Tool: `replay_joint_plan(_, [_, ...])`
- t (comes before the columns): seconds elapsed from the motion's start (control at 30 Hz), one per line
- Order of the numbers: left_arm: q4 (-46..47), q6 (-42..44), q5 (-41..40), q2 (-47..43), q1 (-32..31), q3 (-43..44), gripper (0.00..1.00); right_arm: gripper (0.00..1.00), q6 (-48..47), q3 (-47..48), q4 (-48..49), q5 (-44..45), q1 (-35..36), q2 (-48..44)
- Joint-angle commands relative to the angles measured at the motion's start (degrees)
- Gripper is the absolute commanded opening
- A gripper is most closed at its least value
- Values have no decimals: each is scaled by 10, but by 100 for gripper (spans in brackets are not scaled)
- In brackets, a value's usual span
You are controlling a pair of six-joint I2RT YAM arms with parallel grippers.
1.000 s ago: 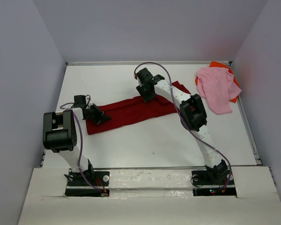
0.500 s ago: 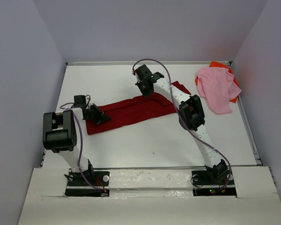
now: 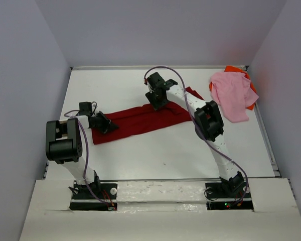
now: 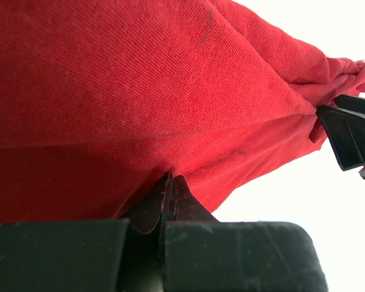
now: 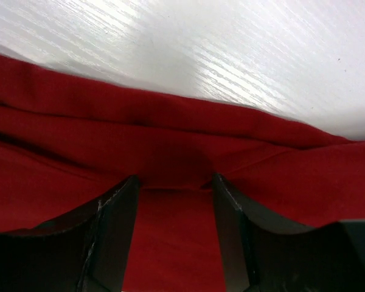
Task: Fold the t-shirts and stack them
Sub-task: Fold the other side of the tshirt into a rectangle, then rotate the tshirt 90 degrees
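Left end effector, top view: clenched on the near-left end of the red shirt, which lies as a long band slanting across the desk. Right end effector is down on the band's far edge. Pink shirt is heaped in the far right corner over the orange shirt; neither looks folded.

Left wrist view: left end effector pinches only a thin fold of red shirt.

Right wrist view: right end effector is released, jaws apart, straddling flat red shirt just short of its edge.

Risk, as you judge the next move: close here and you may catch only the top layer, so the fold opens on the lift. Pull hard with one arm and cloth could slip out of the thin left pinch.
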Motion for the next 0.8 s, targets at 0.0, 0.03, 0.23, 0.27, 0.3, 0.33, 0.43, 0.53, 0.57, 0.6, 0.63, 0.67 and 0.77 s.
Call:
replay_joint_plan(0.0, [-26,14,-10,-13,5,12,0,57,2,-3,-1,0,2,-35])
replay_joint_plan(0.03, [-26,14,-10,-14,5,12,0,57,3,-2,-2,-2,2,-35])
replay_joint_plan(0.23, [-26,14,-10,-15,6,11,0,55,2,4,-5,-5,2,-26])
replay_joint_plan(0.27, [-26,14,-10,-14,6,11,0,55,2,5,-4,-5,2,-23])
replay_joint_plan(0.3, [-27,14,-9,-13,6,12,0,55,3,6,-5,-6,2,-19])
replay_joint_plan(0.33, [-28,14,-9,-14,6,13,0,56,4,6,-4,-8,2,-17])
replay_joint_plan(0.43, [-31,16,-10,-13,6,16,0,55,4,10,1,-11,2,-5])
replay_joint_plan(0.53, [-38,18,-11,-16,6,18,0,50,1,18,5,-10,2,9])
replay_joint_plan(0.57, [-42,21,-11,-16,7,20,0,44,0,25,5,-10,2,13])
replay_joint_plan(0.6, [-45,22,-10,-18,7,22,0,42,0,28,5,-13,2,21])
replay_joint_plan(0.63, [-49,23,-11,-20,7,24,0,40,1,30,5,-15,2,25])
replay_joint_plan(0.67, [-51,23,-10,-22,9,24,0,40,3,33,6,-17,-3,27])
replay_joint_plan(0.77, [-59,26,-11,-29,10,27,0,45,9,33,10,-32,-3,39])
